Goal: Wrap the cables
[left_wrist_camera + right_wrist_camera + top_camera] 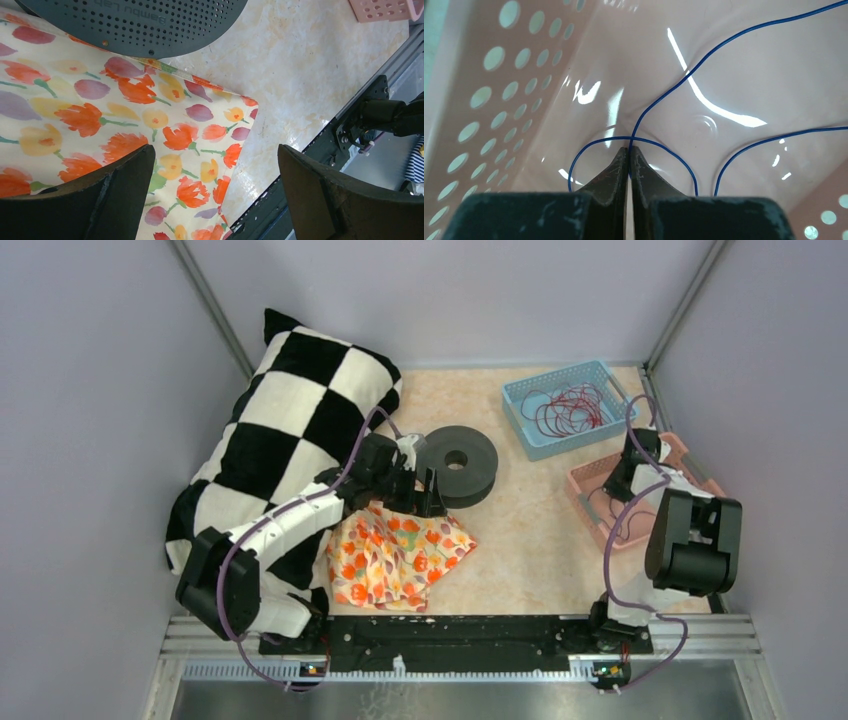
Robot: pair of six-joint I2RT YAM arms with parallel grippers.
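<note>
Top view: right gripper reaches into the pink basket at right, walls close around it. Left wrist: left gripper gapes empty over floral cloth. Right wrist: jaws pinched shut on the thin blue cable at lower centre; light, limp, probably slippery, so lift straight up

A very thin blue cable is laid in loose, open loops on the floor of the pink basket. Two of its strands are crossed just ahead of the right gripper, and one strand is pinched between the closed fingertips. Thin red cables are heaped in a loose tangle inside the blue basket.
</note>
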